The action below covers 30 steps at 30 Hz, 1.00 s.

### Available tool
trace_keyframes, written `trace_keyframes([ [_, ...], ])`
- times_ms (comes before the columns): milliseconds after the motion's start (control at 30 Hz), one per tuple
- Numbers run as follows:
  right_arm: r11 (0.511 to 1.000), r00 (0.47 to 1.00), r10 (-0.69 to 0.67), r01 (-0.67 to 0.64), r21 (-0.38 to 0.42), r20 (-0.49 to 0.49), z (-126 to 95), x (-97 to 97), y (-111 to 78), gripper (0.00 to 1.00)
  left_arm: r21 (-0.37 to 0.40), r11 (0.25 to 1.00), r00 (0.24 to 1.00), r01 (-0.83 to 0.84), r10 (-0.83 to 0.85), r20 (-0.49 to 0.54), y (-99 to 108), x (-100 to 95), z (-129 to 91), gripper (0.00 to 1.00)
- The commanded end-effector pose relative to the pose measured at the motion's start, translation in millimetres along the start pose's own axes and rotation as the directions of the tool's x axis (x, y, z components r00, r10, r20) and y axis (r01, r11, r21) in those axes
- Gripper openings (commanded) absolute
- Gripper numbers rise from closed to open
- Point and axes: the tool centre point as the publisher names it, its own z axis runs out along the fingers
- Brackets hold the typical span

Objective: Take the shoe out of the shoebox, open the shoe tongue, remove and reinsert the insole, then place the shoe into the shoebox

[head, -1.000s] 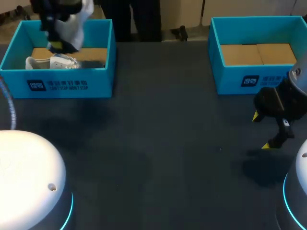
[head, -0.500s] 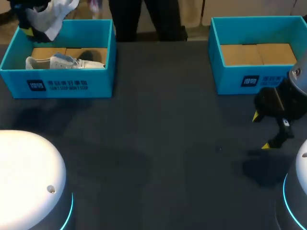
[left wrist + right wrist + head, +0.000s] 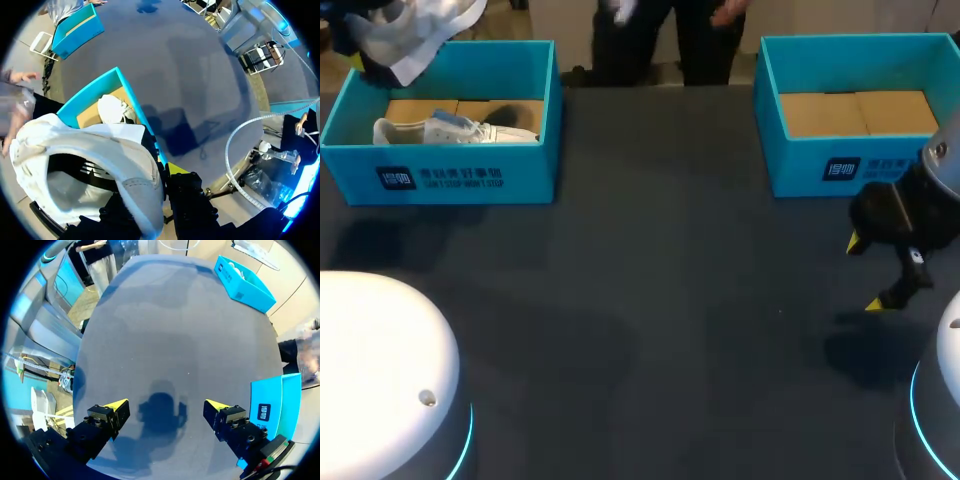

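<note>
White shoe (image 3: 425,28) hangs above the far left corner of the left shoebox (image 3: 440,178), its heel rim pinched in the left claw (image 3: 156,176). A second shoe (image 3: 452,130) lies inside that box. The right claw (image 3: 865,273) hangs spread near the desk's (image 3: 670,300) right edge.

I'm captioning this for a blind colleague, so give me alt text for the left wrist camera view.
The left claw grips a white shoe by the edge of its opening, holding it up close to the camera. Ahead of it is an open blue shoebox. A second white shoe lies inside the box, and the dark table stretches beyond.
</note>
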Motion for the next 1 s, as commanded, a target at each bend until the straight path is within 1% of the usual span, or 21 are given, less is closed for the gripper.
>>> trace_keyframes([
  [33,1.0,1.0,-0.001,0.001,0.001,0.001,1,0.5,-0.1,1.0,0.031,0.989,0.99,-0.143,0.143,0.004,10,-4.3,-1,0.0],
  [67,1.0,1.0,-0.001,0.001,0.001,0.001,1,0.5,-0.1,1.0,-0.03,0.983,0.983,-0.183,0.183,0.01,17,-6.8,-2,0.0],
  [100,1.0,1.0,-0.001,0.001,0.001,0.001,1,0.5,-0.1,1.0,-0.052,0.97,0.971,-0.239,0.24,0.007,24,-9.1,-3,0.0],
  [167,1.0,1.0,-0.001,0.001,0.001,0.001,1,0.5,-0.1,1.0,-0.043,0.941,0.941,-0.336,0.337,0.033,40,-15.0,-9,0.0],
  [200,1.0,1.0,-0.001,0.001,0.001,0.001,1,0.5,-0.1,1.0,-0.016,0.915,0.915,-0.403,0.403,0.035,44,-16.1,-11,0.0],
  [233,1.0,1.0,-0.001,0.001,0.001,0.001,1,0.5,-0.1,1.0,-0.023,0.856,0.855,-0.516,0.517,0.033,52,-17.0,-16,0.0],
  [267,1.0,1.0,-0.001,0.001,0.001,0.001,1,0.5,-0.1,1.0,-0.022,0.794,0.794,-0.608,0.608,0.008,60,-18.1,-18,0.0],
  [300,1.0,1.0,-0.001,0.001,0.001,0.001,1,0.5,-0.1,1.0,-0.03,0.776,0.776,-0.63,0.63,-0.021,66,-19.9,-18,0.0],
  [333,1.0,1.0,-0.001,0.001,0.001,0.001,1,0.5,-0.1,1.0,-0.061,0.787,0.788,-0.614,0.61,-0.082,75,-25.6,-15,0.0],
  [633,1.0,1.0,-0.001,0.001,0.001,0.001,1,0.5,-0.1,1.0,-0.061,0.787,0.788,-0.614,0.61,-0.082,75,-25.6,-15,0.0],
  [667,1.0,1.0,-0.001,0.001,0.001,0.001,1,0.5,-0.1,1.0,-0.12,0.741,0.751,-0.661,0.652,-0.104,72,-22.4,-9,0.0],
  [700,1.0,1.0,-0.001,0.001,0.001,0.001,1,0.5,-0.1,1.0,-0.146,0.698,0.713,-0.701,0.687,-0.14,75,-21.6,-3,0.0],
  [733,1.0,1.0,-0.001,0.001,0.001,0.001,1,0.5,-0.1,1.0,-0.15,0.695,0.711,-0.704,0.688,-0.146,77,-22.5,-3,0.0],
  [767,1.0,1.0,-0.001,0.001,0.001,0.001,1,0.5,-0.1,1.0,-0.193,0.664,0.69,-0.723,0.711,-0.138,86,-25.7,-3,0.0],
  [800,1.0,1.0,-0.001,0.001,0.001,0.001,1,0.5,-0.1,1.0,-0.23,0.647,0.686,-0.727,0.704,-0.184,97,-30.7,0,0.0],
  [867,1.0,1.0,-0.001,0.001,0.001,0.001,1,0.5,-0.1,1.0,-0.271,0.648,0.702,-0.712,0.671,-0.238,107,-36.1,5,0.0],
  [1000,1.0,1.0,-0.001,0.001,0.001,0.001,1,0.5,-0.1,1.0,-0.271,0.648,0.702,-0.712,0.671,-0.238,107,-36.1,5,0.0],
])
